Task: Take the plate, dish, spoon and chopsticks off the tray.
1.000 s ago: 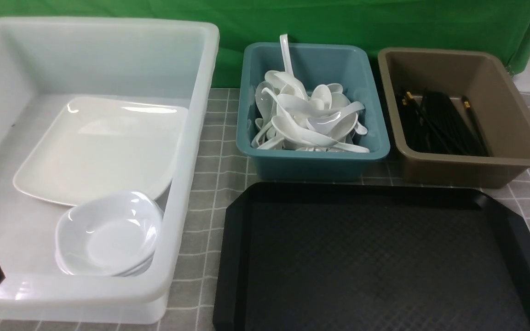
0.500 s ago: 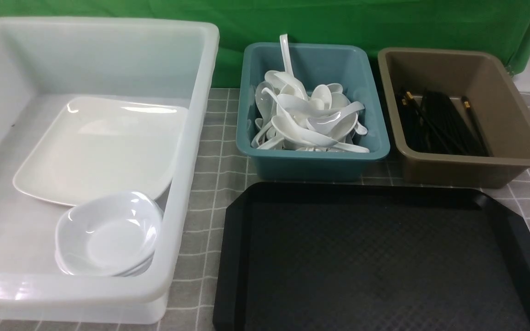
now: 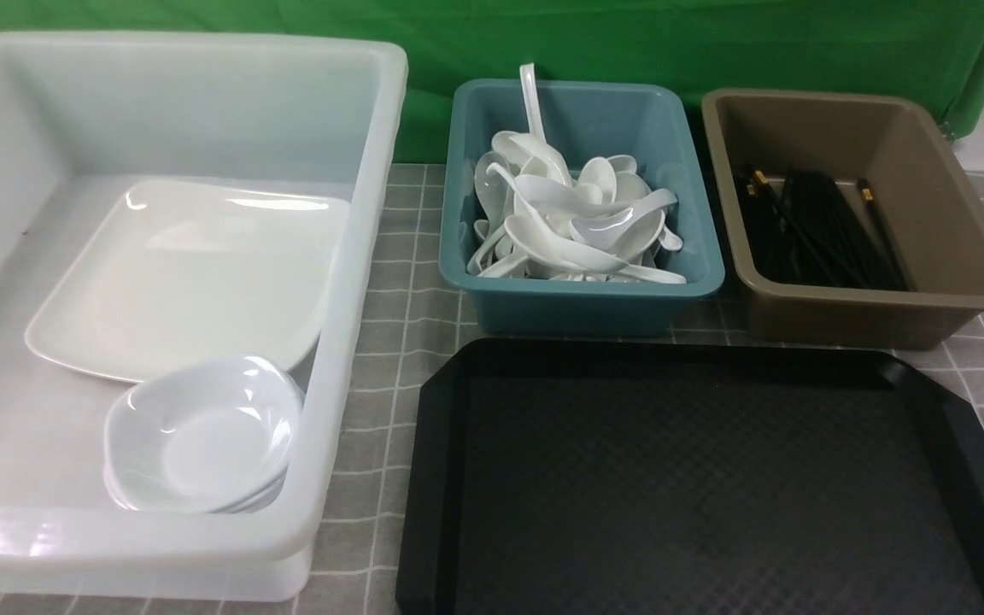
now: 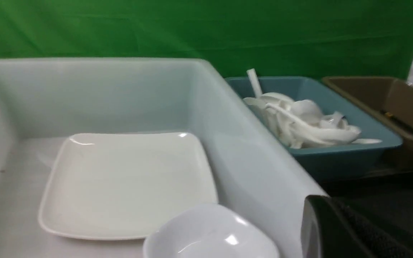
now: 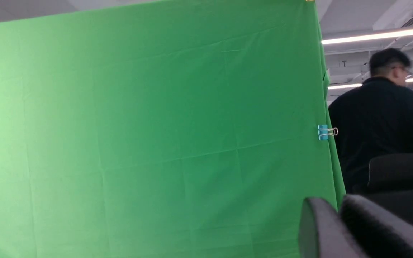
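Plate: lay flat in white tub, frame left; tray, lower right, bare. Glossy, rigid, likely slippery, breakable; best gripped at raised rim. Left gripper closed, empty; right gripper partly open.

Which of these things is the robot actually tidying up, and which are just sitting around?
Part of the job:
tray, now bare
plate in the white tub
dishes beside it
spoons in the teal bin
chopsticks in the brown bin

Just there:
green backdrop
checked tablecloth
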`<action>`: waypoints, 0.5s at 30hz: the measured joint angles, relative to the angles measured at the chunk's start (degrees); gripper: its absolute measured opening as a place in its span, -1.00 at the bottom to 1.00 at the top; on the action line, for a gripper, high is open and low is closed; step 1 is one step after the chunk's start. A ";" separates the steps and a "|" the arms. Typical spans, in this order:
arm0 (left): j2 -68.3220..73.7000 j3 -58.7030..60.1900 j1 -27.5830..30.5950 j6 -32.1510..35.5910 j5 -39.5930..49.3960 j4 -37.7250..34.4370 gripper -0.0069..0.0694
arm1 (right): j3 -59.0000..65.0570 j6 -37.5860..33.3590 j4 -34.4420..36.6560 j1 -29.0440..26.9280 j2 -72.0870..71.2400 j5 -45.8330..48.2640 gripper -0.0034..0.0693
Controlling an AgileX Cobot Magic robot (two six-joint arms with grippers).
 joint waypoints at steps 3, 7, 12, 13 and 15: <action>-2.04 3.62 3.40 0.04 -3.47 1.20 -0.79 | 0.00 0.00 0.00 0.00 0.00 0.00 -0.55; -6.08 10.97 8.99 -1.24 -6.52 1.81 -0.79 | 0.00 0.00 0.00 0.00 0.00 0.06 -0.52; -6.78 19.72 10.26 -11.10 -12.02 6.99 -0.79 | 0.00 0.39 0.00 0.00 0.00 0.08 -0.48; -6.78 19.93 10.20 -12.43 -12.33 7.57 -0.79 | 0.00 0.45 0.00 0.00 0.00 0.01 -0.47; -6.78 20.19 10.20 -15.14 -13.03 10.11 -0.79 | 0.00 0.45 0.00 -0.05 0.00 0.08 -0.46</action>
